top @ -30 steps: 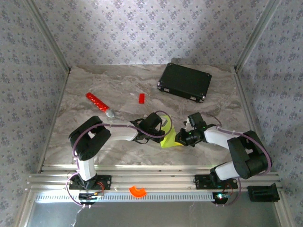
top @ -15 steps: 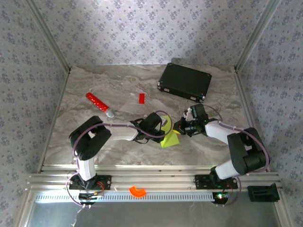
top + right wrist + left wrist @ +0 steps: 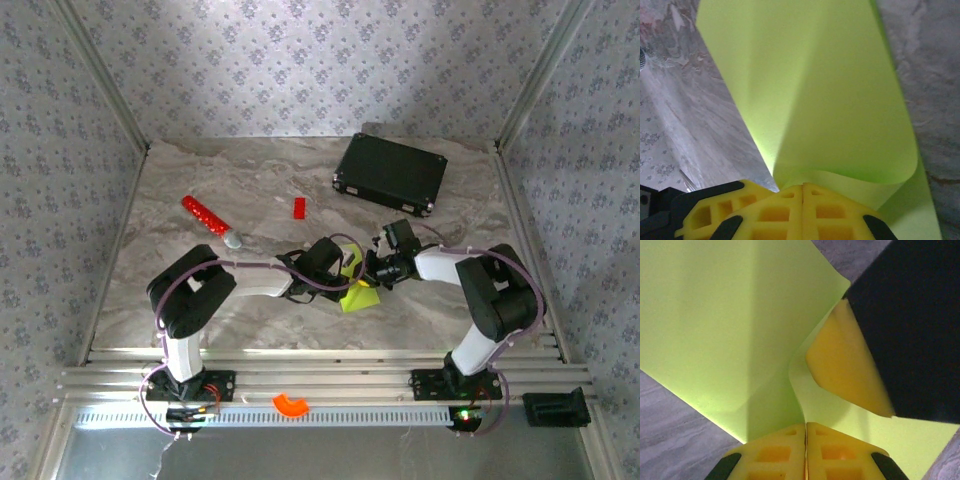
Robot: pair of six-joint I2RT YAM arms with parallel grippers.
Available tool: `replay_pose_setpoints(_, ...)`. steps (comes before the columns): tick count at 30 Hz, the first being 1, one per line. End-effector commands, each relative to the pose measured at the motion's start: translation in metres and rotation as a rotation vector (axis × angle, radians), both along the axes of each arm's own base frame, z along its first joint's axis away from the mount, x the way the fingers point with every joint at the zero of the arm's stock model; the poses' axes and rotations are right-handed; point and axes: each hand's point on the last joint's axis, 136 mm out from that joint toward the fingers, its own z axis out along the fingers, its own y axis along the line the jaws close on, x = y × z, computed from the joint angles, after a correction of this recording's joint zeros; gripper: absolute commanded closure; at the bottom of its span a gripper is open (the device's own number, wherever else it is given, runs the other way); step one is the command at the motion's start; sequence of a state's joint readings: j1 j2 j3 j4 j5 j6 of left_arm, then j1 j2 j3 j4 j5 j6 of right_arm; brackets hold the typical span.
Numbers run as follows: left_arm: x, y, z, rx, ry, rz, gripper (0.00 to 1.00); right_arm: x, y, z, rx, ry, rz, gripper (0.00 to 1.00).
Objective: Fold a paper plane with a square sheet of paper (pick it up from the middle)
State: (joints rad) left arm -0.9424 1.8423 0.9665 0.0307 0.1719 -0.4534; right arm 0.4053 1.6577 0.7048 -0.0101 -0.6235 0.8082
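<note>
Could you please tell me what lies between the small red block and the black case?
Nothing. In the top external view, the marble tabletop between the red block and the black case is bare.

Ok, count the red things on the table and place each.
2. The red stick lies at the left; the small red block lies mid-table, left of the black case. More may be hidden.

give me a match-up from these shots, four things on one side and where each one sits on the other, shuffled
1. black case
2. orange ring piece
3. square sheet of paper
4. red stick

a. middle of the table
b. table's far right corner
c. left part of the table
d. metal rail in front of the table

Pairs: 1-b, 2-d, 3-a, 4-c
</note>
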Motion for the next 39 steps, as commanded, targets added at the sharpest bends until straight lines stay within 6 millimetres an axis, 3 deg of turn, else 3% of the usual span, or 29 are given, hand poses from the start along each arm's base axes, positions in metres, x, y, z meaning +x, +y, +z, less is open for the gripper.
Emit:
replay_pose_setpoints(1, -0.015, 0.018, -0.031, 0.108, 0.075, -0.017, 0.91, -0.006, -0.009, -0.014, -0.034, 0.031, -0.011, 1.00)
replay_pose_setpoints(6, -0.017, 0.019, -0.034, 0.115, 0.083, -0.023, 0.91, -0.007, -0.016, -0.019, -0.005, 0.036, -0.038, 0.99)
replay_pose_setpoints(12, -0.019, 0.018, -0.036, 0.122, 0.097, -0.033, 0.91, 0.010, -0.012, 0.009, 0.045, -0.030, -0.024, 0.97)
replay_pose_setpoints(16, -0.021, 0.017, -0.037, 0.126, 0.108, -0.050, 0.92, 0.021, -0.021, 0.020, 0.066, -0.064, -0.047, 0.97)
replay_pose_setpoints(20, -0.023, 0.017, -0.038, 0.130, 0.119, -0.062, 0.91, 0.024, -0.028, 0.012, 0.070, -0.057, -0.057, 0.97)
replay_pose_setpoints(25, -0.023, 0.017, -0.038, 0.136, 0.124, -0.067, 0.92, 0.011, -0.051, -0.024, -0.039, 0.033, -0.107, 0.99)
replay_pose_setpoints(29, -0.025, 0.019, -0.040, 0.139, 0.126, -0.068, 0.92, 0.014, -0.065, -0.030, -0.037, 0.047, -0.148, 0.99)
replay_pose_setpoints(33, -0.026, 0.018, -0.041, 0.142, 0.129, -0.074, 0.92, 0.027, -0.067, -0.013, -0.023, 0.004, -0.140, 0.98)
replay_pose_setpoints(39, -0.026, 0.019, -0.039, 0.141, 0.128, -0.073, 0.92, 0.036, -0.057, 0.029, 0.024, -0.099, -0.107, 0.96)
